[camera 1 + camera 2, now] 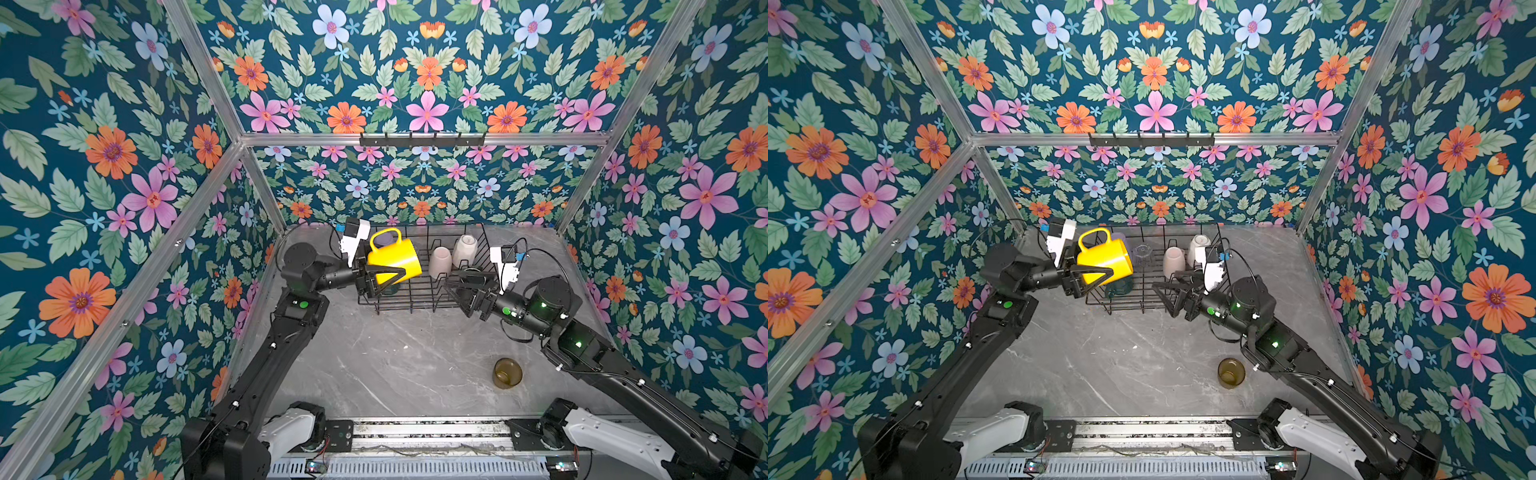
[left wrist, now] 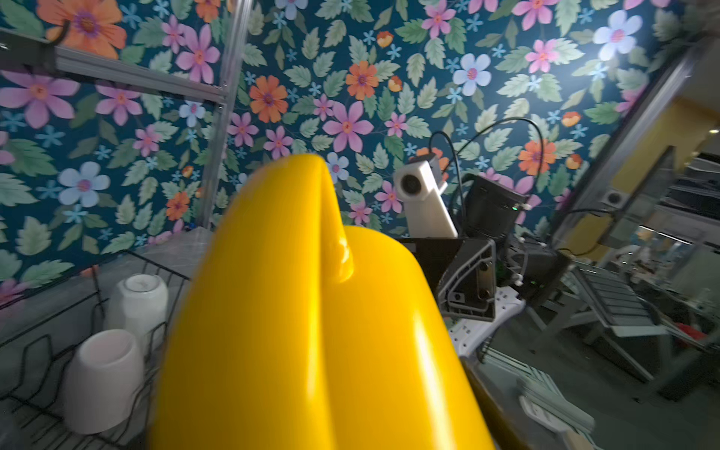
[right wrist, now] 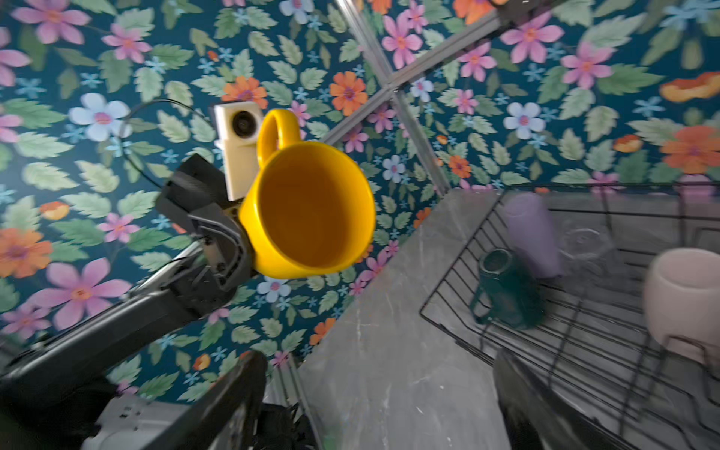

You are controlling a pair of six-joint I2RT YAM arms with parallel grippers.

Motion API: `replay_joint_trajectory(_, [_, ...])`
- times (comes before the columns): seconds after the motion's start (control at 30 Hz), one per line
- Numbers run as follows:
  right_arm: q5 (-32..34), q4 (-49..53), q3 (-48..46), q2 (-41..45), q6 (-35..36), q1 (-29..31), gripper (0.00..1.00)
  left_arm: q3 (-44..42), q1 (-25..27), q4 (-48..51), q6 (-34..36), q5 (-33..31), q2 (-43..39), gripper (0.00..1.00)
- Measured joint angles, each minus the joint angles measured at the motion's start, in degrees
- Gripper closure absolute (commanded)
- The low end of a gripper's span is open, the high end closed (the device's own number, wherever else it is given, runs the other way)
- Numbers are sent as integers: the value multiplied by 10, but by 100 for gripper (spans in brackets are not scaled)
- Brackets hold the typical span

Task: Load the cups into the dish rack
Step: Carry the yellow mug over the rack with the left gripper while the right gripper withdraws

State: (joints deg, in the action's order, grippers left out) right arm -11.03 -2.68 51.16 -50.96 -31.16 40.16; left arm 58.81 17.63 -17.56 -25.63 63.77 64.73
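Yellow mug: clamped sideways in our left gripper over the dish rack.
Right gripper: jaws apart.
Risk: glossy wall slips, hitting racked cups.

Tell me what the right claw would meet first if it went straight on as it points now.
Probably the yellow mug, held by the left claw above the dish rack; depth is unclear, so it may pass under.
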Motion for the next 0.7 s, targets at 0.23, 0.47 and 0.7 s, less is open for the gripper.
replay_joint_trajectory(0.23, [78,81,-55,38,-55,-46,10,97,15,303,140,-186,63,100])
replay_joint_trajectory(0.47, [95,105,-57,52,-72,-51,7,195,76,460,200,-354,131,100])
replay_joint_trajectory(0.7, [81,128,-50,54,-65,-52,5,295,120,558,231,-458,212,100])
